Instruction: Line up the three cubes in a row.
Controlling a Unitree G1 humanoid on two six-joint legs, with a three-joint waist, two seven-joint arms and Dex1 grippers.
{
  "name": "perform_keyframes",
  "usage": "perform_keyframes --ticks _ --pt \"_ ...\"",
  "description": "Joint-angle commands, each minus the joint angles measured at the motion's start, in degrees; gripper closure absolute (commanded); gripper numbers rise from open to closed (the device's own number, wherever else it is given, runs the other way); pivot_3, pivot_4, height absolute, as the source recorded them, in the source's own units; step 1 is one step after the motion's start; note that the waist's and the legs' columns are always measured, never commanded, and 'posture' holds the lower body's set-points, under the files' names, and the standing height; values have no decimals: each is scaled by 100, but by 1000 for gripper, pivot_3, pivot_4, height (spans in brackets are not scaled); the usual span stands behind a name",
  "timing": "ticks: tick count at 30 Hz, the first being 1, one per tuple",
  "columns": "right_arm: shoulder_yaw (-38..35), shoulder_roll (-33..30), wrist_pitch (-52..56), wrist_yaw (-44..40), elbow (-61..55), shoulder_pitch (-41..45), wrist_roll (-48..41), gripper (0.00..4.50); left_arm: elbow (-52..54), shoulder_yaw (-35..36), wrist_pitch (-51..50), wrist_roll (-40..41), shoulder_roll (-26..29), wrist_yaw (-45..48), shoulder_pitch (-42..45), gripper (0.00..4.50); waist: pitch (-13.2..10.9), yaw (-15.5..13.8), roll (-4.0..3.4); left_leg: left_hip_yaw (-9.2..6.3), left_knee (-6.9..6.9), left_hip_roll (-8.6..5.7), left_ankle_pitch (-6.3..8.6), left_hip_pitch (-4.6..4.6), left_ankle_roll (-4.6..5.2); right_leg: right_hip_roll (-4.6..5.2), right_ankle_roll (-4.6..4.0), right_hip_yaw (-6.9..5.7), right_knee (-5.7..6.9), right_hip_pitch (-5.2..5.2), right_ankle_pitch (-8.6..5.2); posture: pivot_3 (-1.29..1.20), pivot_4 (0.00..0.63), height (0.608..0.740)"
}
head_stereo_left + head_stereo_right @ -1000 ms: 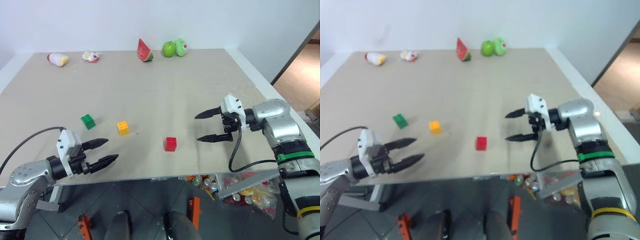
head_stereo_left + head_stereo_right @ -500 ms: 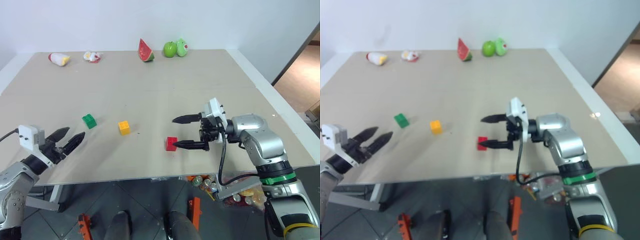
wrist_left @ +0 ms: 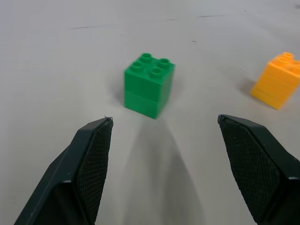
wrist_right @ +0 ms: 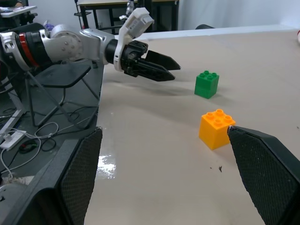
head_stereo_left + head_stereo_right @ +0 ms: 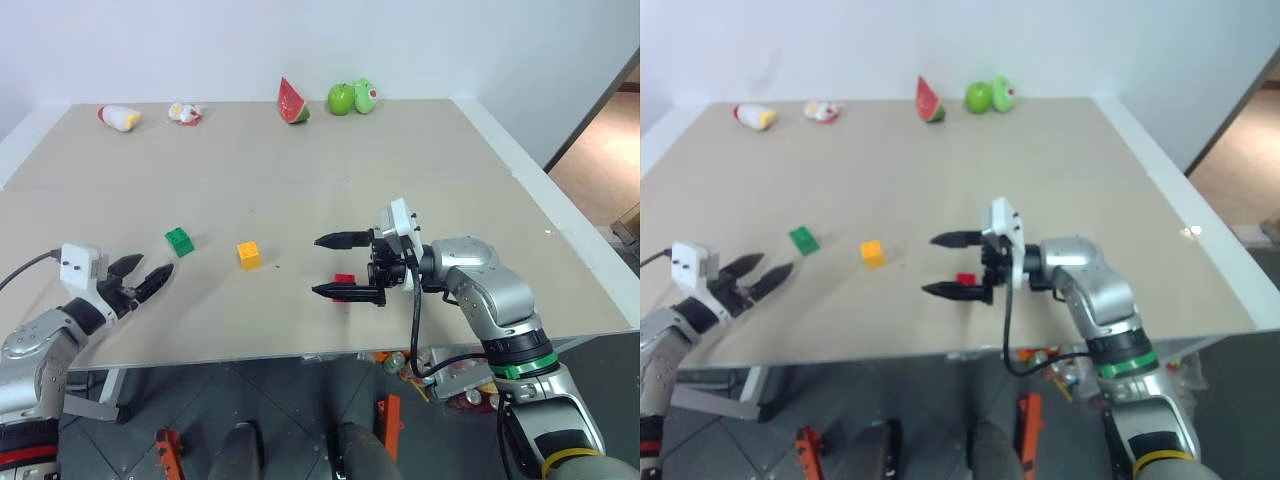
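Three studded cubes sit on the beige table (image 5: 420,180). The green cube (image 5: 179,241) is leftmost, the yellow-orange cube (image 5: 248,255) is just right of it, and the red cube (image 5: 344,279) lies further right and slightly nearer. My right gripper (image 5: 318,266) points left, level with the table and open. The red cube sits below its two fingers, and they do not touch it. My left gripper (image 5: 150,272) is open near the front left edge and aims at the green cube (image 3: 149,84), a short gap away. The right wrist view shows the yellow-orange cube (image 4: 215,128) ahead.
Along the far edge lie a watermelon slice (image 5: 291,101), a green apple (image 5: 341,98) and a second green toy (image 5: 363,94). Two small toys (image 5: 118,118) sit at the far left. The table's front edge runs nearer me than both grippers. Cans (image 5: 400,362) lie on the floor below.
My right gripper swept left across the table and now hovers over the red cube. My left gripper moved outward to the left and turned toward the green cube. Both stayed open.
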State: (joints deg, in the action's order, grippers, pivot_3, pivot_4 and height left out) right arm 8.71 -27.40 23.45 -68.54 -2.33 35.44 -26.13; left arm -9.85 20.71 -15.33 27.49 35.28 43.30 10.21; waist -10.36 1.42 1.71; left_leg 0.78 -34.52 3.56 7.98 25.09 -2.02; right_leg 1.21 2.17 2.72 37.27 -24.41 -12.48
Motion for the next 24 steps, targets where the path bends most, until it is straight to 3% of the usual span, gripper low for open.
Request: perform_keyframes --ticks 1,24 --pt "-54 20 15 102 -347 -15 -79 76 -383 -62 275 -156 147 192 332 790 0 -3 0 1 0 0 0 0 0 0 0 0 0 0 0 0 150 740" --pt "-115 -40 306 508 -850 -144 -196 76 -2986 -591 1265 -950 263 899 2007 790 1 -12 3 1 -2 0 0 4 0 -2 6 0 0 1 1 0 150 740"
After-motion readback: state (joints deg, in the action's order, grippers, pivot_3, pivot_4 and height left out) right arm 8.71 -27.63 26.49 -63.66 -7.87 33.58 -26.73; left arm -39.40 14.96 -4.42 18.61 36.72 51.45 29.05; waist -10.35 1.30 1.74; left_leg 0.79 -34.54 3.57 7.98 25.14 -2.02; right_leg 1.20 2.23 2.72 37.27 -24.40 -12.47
